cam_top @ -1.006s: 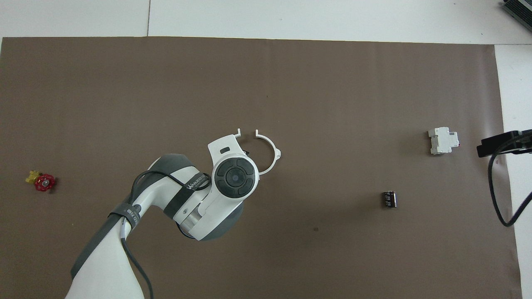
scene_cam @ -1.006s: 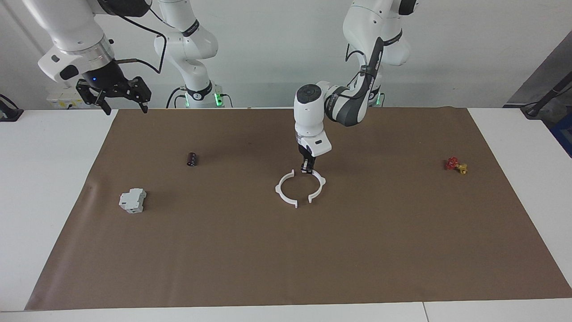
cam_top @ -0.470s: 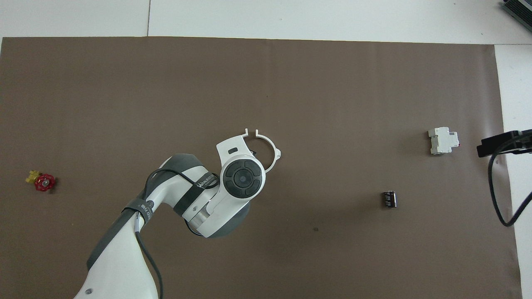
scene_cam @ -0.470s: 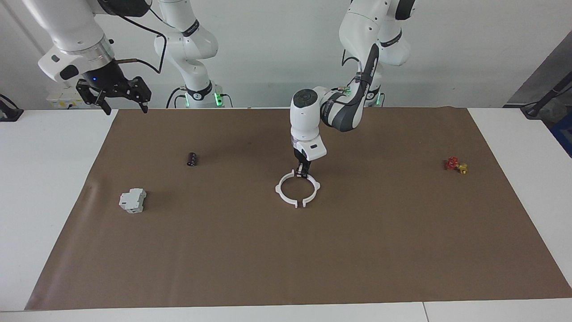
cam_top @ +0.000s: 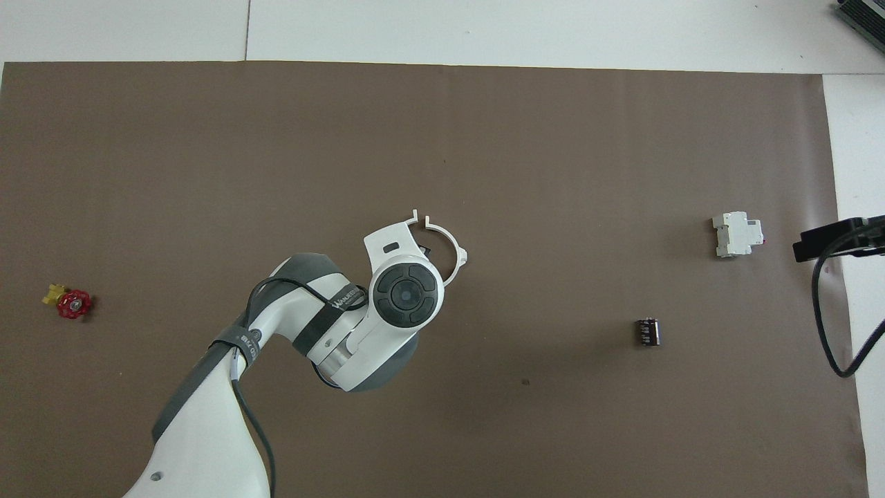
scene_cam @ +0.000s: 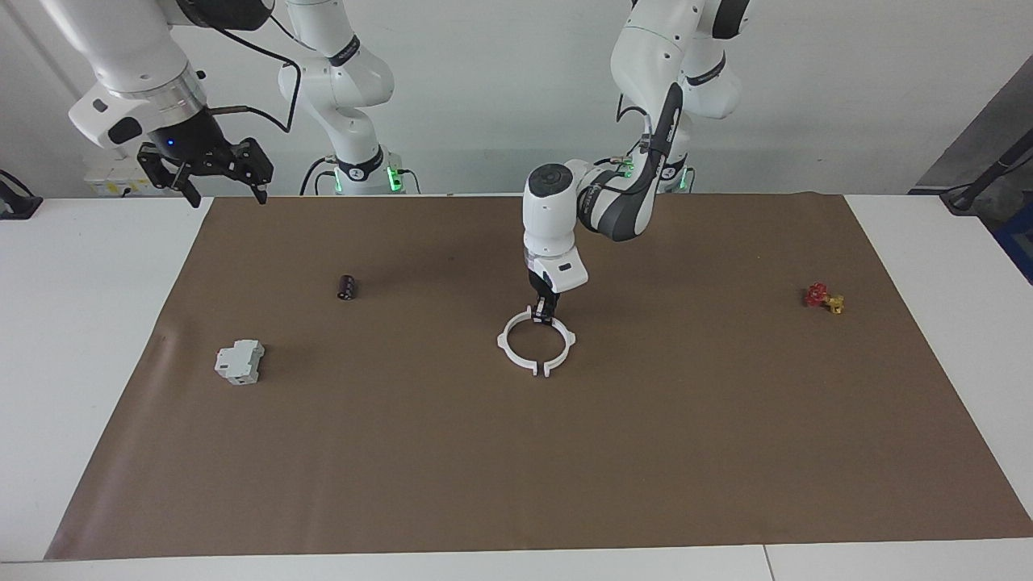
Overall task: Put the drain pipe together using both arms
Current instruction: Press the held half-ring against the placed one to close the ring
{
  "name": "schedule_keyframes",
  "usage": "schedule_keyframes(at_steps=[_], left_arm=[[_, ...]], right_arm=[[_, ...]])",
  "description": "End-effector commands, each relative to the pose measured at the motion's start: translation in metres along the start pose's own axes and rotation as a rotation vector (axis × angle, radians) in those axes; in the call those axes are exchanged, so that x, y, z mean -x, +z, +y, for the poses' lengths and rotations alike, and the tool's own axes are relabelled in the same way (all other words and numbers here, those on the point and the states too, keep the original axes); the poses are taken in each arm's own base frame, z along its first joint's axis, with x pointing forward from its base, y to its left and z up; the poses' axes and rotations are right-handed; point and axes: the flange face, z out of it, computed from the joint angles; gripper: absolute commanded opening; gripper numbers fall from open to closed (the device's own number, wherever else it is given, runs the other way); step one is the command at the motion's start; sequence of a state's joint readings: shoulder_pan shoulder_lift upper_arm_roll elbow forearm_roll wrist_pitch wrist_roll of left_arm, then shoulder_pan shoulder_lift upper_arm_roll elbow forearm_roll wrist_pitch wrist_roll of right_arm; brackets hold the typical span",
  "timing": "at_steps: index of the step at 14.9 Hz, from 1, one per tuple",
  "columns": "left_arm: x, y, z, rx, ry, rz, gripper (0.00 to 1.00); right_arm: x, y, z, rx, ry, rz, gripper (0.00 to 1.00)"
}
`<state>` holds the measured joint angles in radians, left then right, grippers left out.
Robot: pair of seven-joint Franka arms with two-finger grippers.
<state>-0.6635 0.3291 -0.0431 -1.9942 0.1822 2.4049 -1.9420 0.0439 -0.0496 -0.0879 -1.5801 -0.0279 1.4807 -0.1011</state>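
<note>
The drain pipe lies in two white half-ring arcs at the middle of the brown mat. One arc [scene_cam: 504, 339] rests free, toward the right arm's end; it also shows in the overhead view [cam_top: 453, 243]. My left gripper [scene_cam: 543, 311] reaches down and is shut on the other arc [scene_cam: 569, 339] at its end nearer the robots. The two arcs face each other as a nearly closed ring, with a small gap at the end farther from the robots. In the overhead view the wrist hides most of the held arc [cam_top: 413, 217]. My right gripper [scene_cam: 211, 171] waits open, raised over the table's edge.
A grey boxy block [scene_cam: 240, 361] and a small black cylinder [scene_cam: 347, 287] lie toward the right arm's end. A red-and-yellow valve [scene_cam: 823, 298] lies toward the left arm's end. The brown mat [scene_cam: 516, 468] covers most of the white table.
My left gripper has slid its arc toward the right arm's end, narrowing the gap between the two arcs to a near ring. The right arm has not moved.
</note>
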Motion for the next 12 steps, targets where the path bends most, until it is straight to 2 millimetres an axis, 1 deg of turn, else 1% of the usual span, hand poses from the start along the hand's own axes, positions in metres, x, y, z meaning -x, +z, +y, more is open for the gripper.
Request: schedule_keyframes(at_steps=[1,3,5,6,7,10,11,12], left_arm=[[0.009,0.002,0.003,0.019,0.009,0.012,0.02],[0.010,0.001,0.004,0.032,0.009,0.007,0.02],[0.011,0.011,0.003,0.021,0.011,0.008,0.02],[0.014,0.012,0.002,0.017,0.016,0.008,0.02],[0.018,0.013,-0.001,0.012,0.024,0.010,0.02],[0.019,0.013,-0.002,0.011,0.026,0.010,0.02],[0.018,0.014,-0.002,0.009,0.024,0.011,0.13],[0.018,0.014,-0.002,0.006,0.026,0.012,0.55]], right_arm=[[0.003,0.001,0.002,-0.008,0.012,0.014,1.00],[0.003,0.001,0.002,-0.008,0.012,0.014,1.00],[0.003,0.000,0.002,-0.008,0.012,0.015,1.00],[0.003,0.001,0.002,-0.008,0.012,0.014,1.00],[0.003,0.001,0.002,-0.008,0.012,0.014,1.00],[0.003,0.000,0.002,-0.008,0.010,0.015,1.00],[0.003,0.001,0.002,-0.008,0.012,0.014,1.00],[0.003,0.000,0.002,-0.008,0.012,0.015,1.00]])
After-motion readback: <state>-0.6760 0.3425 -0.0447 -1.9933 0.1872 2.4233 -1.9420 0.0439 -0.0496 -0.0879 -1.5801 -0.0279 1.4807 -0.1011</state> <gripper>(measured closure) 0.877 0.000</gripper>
